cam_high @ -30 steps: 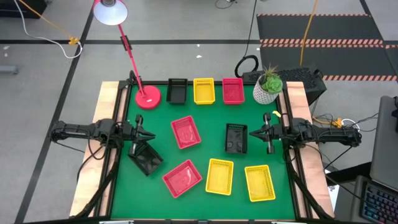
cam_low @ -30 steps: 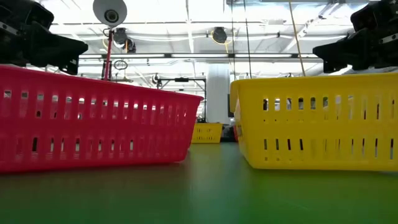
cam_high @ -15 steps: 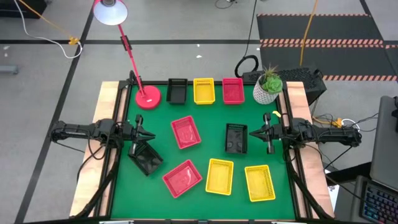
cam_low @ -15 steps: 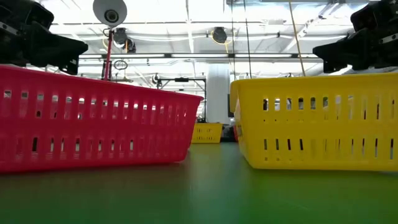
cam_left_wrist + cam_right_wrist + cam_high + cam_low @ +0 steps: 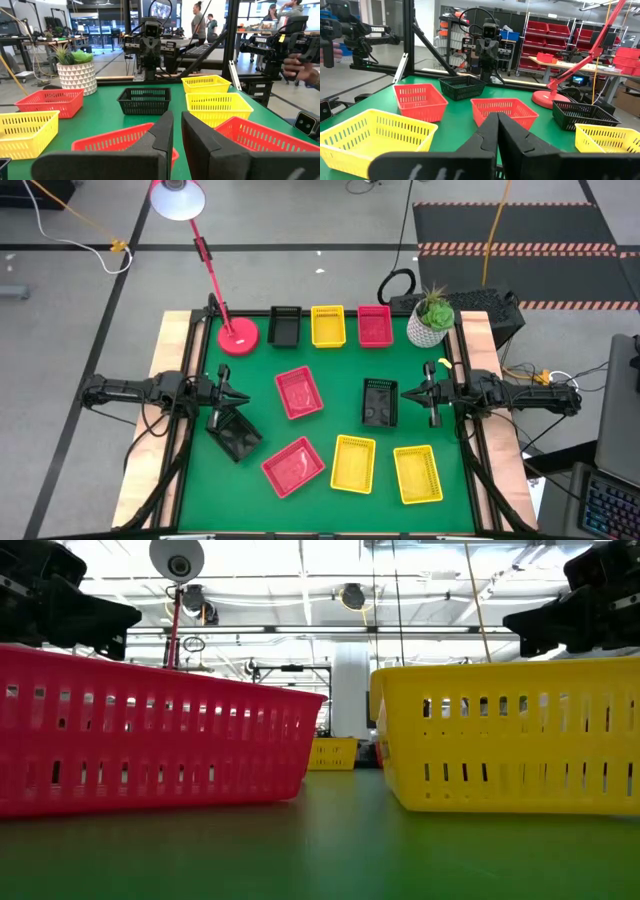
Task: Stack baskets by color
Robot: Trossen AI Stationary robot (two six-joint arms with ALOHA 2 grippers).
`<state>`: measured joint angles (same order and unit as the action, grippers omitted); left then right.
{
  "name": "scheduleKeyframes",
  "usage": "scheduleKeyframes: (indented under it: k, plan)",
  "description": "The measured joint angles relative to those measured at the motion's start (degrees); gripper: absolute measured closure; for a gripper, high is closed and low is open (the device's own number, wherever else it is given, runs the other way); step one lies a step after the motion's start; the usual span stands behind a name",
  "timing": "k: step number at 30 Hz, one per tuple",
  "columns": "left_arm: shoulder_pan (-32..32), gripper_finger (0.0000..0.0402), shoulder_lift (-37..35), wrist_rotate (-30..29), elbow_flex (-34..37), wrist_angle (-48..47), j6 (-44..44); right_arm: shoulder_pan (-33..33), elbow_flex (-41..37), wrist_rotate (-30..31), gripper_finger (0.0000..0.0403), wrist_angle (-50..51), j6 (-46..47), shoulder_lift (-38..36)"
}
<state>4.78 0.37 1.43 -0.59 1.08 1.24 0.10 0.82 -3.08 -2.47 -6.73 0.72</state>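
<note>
Nine baskets stand on their bottoms on the green table. A black [image 5: 284, 326], a yellow [image 5: 327, 326] and a red [image 5: 375, 325] basket form a row at the far edge. A red [image 5: 299, 393] and a black [image 5: 380, 402] basket sit mid-table. Another black one [image 5: 236, 436] lies askew just near of my left gripper. A red [image 5: 293, 466] and two yellow [image 5: 353, 463] [image 5: 417, 474] baskets line the near edge. My left gripper [image 5: 243, 396] [image 5: 177, 117] hovers level at the left edge, all but shut with a thin slit and nothing in it. At the right edge my right gripper [image 5: 404, 393] [image 5: 497, 116] hovers level, shut and empty.
A red lamp base [image 5: 238, 337] stands at the far left corner and a white plant pot [image 5: 430, 325] at the far right. Wooden strips [image 5: 172, 360] border the table on both sides. In the low view the near red basket [image 5: 150, 730] and a yellow basket [image 5: 510, 735] fill the foreground.
</note>
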Motion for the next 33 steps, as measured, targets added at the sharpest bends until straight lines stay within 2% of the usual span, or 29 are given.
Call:
scheduleKeyframes:
  k: [26,33]
  plan:
    - [0.0,0.036,0.0,0.0,0.0,0.0,0.0,0.0,0.1,0.0,0.0403,-1.1,1.6,0.0]
    - [0.0,0.036,0.0,0.0,0.0,0.0,0.0,0.0,2.3,0.0,0.0403,-1.1,1.6,0.0]
